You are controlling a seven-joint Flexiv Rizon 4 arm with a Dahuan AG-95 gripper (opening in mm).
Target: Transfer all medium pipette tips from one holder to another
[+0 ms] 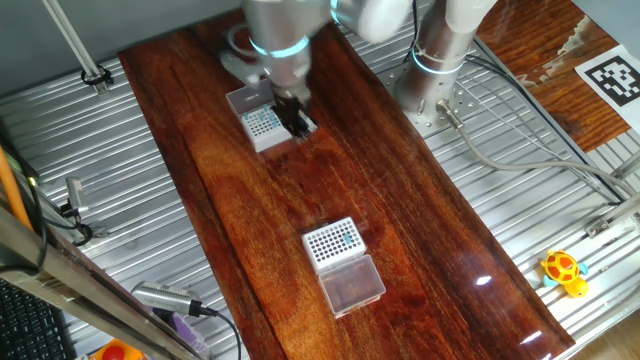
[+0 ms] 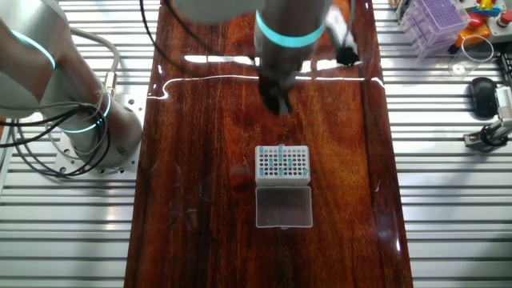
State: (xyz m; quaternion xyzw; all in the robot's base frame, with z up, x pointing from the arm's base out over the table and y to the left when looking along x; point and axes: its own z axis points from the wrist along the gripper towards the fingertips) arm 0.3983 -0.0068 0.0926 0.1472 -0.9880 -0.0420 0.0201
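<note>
A white holder (image 1: 262, 122) stands at the far end of the wooden board, its clear lid (image 1: 243, 99) hinged open behind it. Teal medium pipette tips (image 1: 263, 121) fill part of its grid. The other fixed view shows this holder (image 2: 282, 162) with tips (image 2: 274, 165) mostly in its left half and its lid (image 2: 283, 208) lying in front. A second holder (image 1: 332, 243) sits nearer, with tips (image 1: 347, 236) on its right side. My gripper (image 1: 297, 120) hovers above the far holder's right edge. Its dark fingers (image 2: 278, 102) are pressed together. No tip is visible between them.
The second holder's clear lid (image 1: 352, 285) lies open in front of it. The arm's base (image 1: 440, 60) stands on the ribbed metal table beside the board, with cables (image 1: 520, 150) trailing from it. A yellow toy (image 1: 563, 270) and a purple rack (image 2: 436, 20) sit off the board.
</note>
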